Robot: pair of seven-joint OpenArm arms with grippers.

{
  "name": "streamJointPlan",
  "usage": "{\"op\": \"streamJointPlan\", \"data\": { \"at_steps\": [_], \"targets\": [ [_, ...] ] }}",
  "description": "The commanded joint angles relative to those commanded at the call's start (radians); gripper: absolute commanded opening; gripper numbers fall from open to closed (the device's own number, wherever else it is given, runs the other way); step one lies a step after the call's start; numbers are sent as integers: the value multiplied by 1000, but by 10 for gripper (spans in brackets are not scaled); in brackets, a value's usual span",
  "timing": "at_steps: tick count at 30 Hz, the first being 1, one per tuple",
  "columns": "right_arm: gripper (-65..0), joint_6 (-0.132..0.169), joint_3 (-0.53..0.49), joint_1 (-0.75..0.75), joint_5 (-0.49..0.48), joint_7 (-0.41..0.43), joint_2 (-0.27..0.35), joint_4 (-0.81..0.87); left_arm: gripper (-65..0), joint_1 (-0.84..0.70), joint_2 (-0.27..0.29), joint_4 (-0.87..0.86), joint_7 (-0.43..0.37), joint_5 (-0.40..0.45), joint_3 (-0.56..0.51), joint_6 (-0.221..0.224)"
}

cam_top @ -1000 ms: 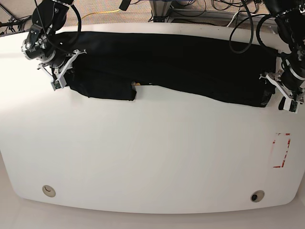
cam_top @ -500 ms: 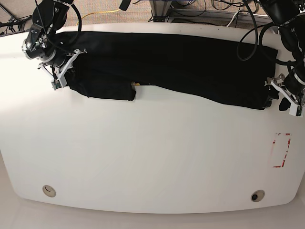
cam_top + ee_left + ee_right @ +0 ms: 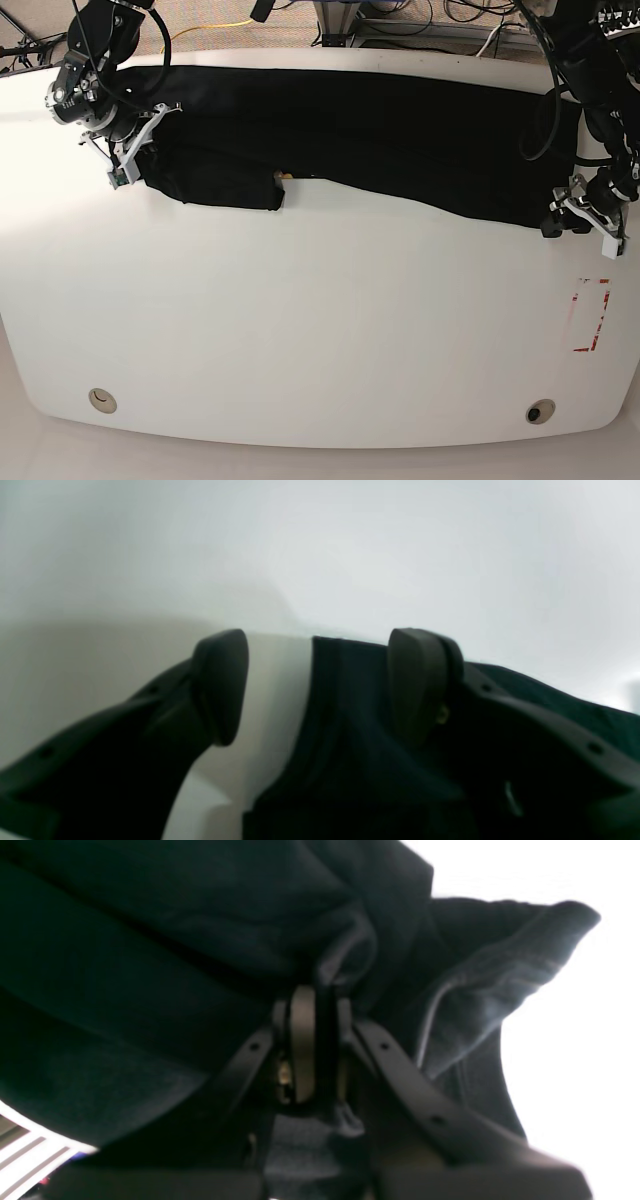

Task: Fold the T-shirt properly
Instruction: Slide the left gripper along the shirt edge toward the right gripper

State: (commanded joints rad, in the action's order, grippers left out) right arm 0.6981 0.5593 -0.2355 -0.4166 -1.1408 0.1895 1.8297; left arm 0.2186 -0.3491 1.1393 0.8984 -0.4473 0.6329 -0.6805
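Observation:
The black T-shirt lies stretched as a long band across the far part of the white table. A speck of orange print shows at a fold. My right gripper is at the shirt's left end, and in the right wrist view it is shut on a bunched fold of the T-shirt. My left gripper is at the shirt's right front corner. In the left wrist view it is open, and the T-shirt's edge lies between the fingers, against the right finger.
A red-marked rectangle is on the table at the right, in front of my left gripper. Two round holes sit near the table's front edge. Cables and equipment lie behind the far edge.
My left arm has swung and turned at the wrist, bringing its gripper nearer and slightly inward to the shirt's right front corner. The right arm and the shirt's left end have stayed put.

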Motion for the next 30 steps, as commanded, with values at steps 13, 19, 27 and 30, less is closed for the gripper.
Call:
{"op": "streamJointPlan", "data": {
  "at_steps": [13, 19, 27, 30],
  "targets": [
    [-650, 0, 3, 2, 0, 0, 0, 0, -589, 58, 29, -63, -14, 49, -74, -2],
    [-650, 0, 3, 3, 0, 0, 0, 0, -650, 46, 28, -34, -92, 48, -146, -18],
    [-650, 0, 3, 0, 3, 0, 0, 0, -650, -72, 28, 210, -94, 48, -147, -18],
    [-650, 0, 3, 2, 0, 0, 0, 0, -650, -133, 28, 304, -94, 48, -144, -18]
  ]
}}
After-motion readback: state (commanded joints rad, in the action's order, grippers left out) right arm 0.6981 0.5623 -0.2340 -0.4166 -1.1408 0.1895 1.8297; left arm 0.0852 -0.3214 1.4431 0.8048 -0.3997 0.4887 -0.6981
